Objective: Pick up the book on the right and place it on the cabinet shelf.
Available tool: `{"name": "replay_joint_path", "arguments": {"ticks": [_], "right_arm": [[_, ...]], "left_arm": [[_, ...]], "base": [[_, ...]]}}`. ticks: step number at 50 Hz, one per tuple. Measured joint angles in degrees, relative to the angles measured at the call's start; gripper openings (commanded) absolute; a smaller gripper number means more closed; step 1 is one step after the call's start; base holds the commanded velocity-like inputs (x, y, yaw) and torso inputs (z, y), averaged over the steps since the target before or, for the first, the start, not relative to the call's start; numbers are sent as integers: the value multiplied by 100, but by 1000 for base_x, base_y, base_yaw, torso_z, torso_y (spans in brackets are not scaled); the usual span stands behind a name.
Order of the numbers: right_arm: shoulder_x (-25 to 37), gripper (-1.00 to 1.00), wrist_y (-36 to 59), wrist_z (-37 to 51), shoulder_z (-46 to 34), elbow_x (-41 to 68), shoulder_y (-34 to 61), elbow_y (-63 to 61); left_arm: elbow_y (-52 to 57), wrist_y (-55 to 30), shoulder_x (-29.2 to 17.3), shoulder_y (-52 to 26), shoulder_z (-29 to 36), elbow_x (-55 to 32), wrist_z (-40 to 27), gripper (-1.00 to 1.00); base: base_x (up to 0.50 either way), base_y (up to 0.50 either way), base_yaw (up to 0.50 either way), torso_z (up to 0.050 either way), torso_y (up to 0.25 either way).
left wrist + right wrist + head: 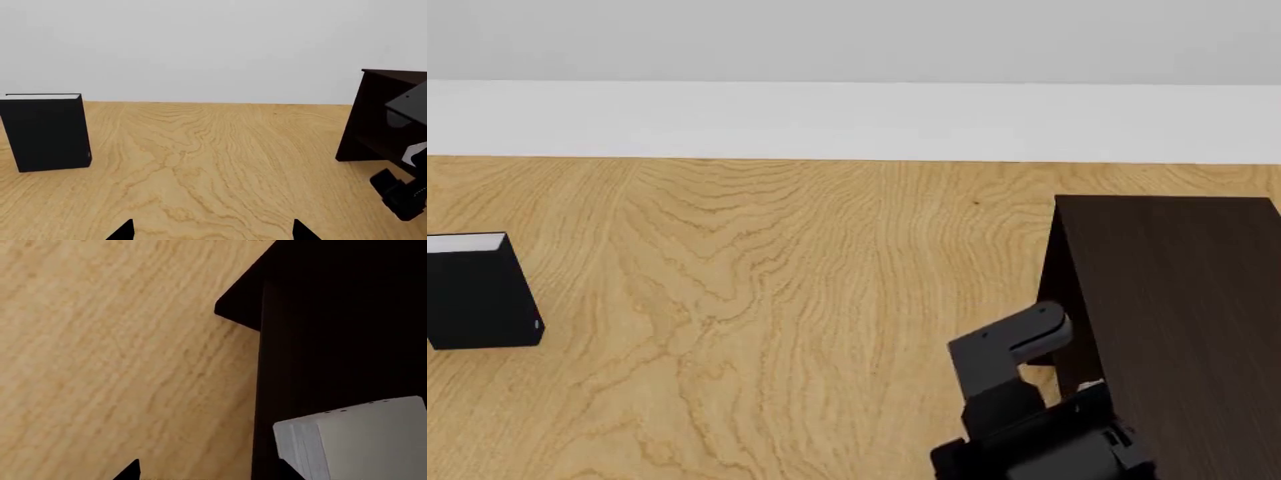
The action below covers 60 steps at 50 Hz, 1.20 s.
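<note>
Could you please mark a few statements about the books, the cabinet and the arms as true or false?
1. The black book stands upright on the table. True.
2. The grey book lies flat in the middle of the table. False: in the right wrist view it shows against the dark cabinet.
3. The cabinet is at the head view's right. True.
4. The left gripper holds the black book. False: its fingertips are apart with bare table between them, the book well away.
5. The right arm is beside the cabinet. True.
</note>
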Motion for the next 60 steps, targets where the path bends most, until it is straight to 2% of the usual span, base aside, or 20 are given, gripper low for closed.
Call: {"name": "replay_joint_path", "arguments": {"ticks": [40, 50, 60], "right_arm": [[-210, 100, 248, -326, -710, -307, -134, -1328], [-127, 100, 441, -211, -554, -111, 5, -1930], [53, 100, 897, 208, -71, 316, 250, -2889]], "left_arm": [[-6, 17, -53, -20, 43, -24, -62, 100], [-8, 19, -63, -27, 57, -26, -79, 100], [-10, 28, -74, -29, 73, -14, -98, 100]], "base": [[0, 0, 0, 0, 0], [0, 0, 0, 0, 0], [0, 0, 0, 0, 0]]}}
